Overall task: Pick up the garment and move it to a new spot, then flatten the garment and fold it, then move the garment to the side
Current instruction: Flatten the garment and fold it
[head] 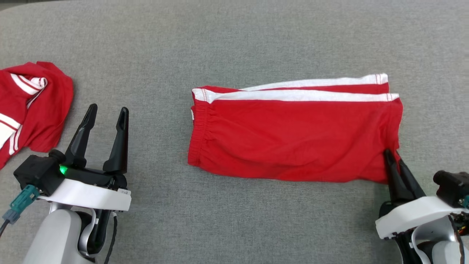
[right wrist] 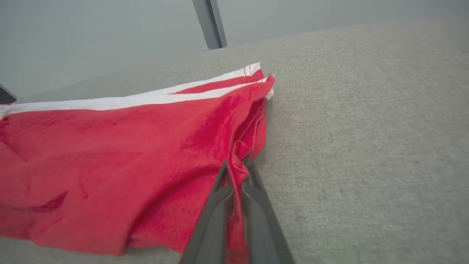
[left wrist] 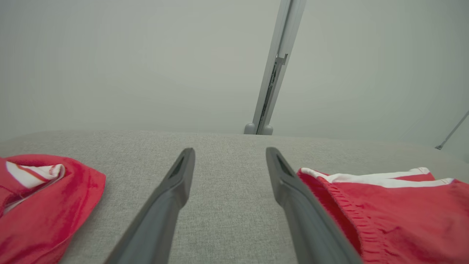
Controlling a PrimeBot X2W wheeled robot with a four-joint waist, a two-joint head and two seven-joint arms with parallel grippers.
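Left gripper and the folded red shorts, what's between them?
Nothing but bare grey fabric surface lies between the left gripper and the shorts, as the head view shows.

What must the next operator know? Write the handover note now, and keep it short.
Left claw: open and empty, over the grey surface between the crumpled red garment and the red shorts.
Right claw: shut on the shorts' near right corner, at the leg hem.
Shorts: mid-surface, lying flat, legs stacked, waistband toward the robot's left.
Done: flattened and apparently folded once lengthwise.
Left: probably a crosswise fold, then move the shorts to the side.
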